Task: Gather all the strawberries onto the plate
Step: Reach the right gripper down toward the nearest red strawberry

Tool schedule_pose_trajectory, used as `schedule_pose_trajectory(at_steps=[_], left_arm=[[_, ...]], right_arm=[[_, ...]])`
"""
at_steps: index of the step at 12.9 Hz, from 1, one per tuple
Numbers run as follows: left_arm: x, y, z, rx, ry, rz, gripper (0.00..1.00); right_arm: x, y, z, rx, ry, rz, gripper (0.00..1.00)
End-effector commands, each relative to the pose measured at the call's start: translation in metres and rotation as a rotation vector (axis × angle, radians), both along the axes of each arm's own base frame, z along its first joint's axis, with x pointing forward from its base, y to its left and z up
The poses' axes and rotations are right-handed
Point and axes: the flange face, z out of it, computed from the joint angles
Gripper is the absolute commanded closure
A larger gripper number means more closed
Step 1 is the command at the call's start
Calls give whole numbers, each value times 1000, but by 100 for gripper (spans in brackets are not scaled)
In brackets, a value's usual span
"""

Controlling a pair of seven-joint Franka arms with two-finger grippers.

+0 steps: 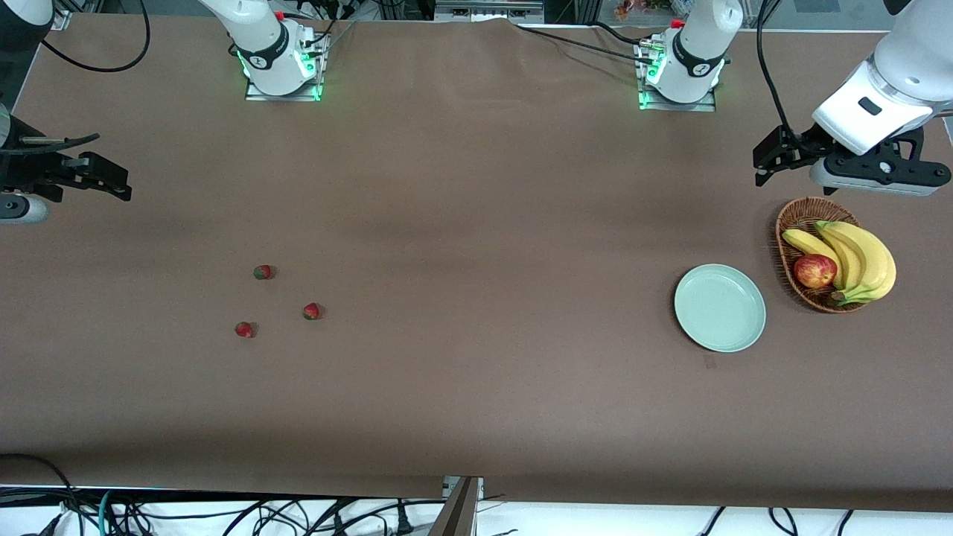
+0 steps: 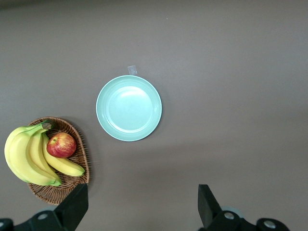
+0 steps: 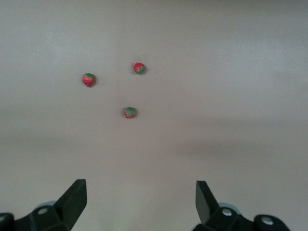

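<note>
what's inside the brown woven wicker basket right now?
The brown woven wicker basket holds a bunch of yellow bananas and a red-yellow apple. No strawberries visible; the basket floor beneath the fruit is covered.

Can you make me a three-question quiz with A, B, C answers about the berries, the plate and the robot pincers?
1. Where is the apple?
A. in the basket
B. on the plate
C. on the bare table

2. How many strawberries lie on the table?
A. two
B. three
C. five

3. What is on the plate?
A. a banana
B. one strawberry
C. nothing

Answers:
1 A: the apple sits beside the bananas in the basket.
2 B: three berries lie toward the right arm's end.
3 C: the plate is bare; the left pincer hangs open above that end, and the right pincer is open over the table near the berries.
</note>
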Motion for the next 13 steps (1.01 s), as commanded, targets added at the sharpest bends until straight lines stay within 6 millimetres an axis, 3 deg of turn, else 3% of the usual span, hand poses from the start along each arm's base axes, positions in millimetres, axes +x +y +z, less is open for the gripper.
schedule_pose_trajectory(at_steps=[1, 13], left_arm=[[1, -1, 6, 12, -6, -23, 0], [4, 0, 8, 11, -10, -22, 0]], right_arm=[[-1, 1, 4, -1, -2, 11, 0], [0, 4, 4, -4, -8, 18, 0]])
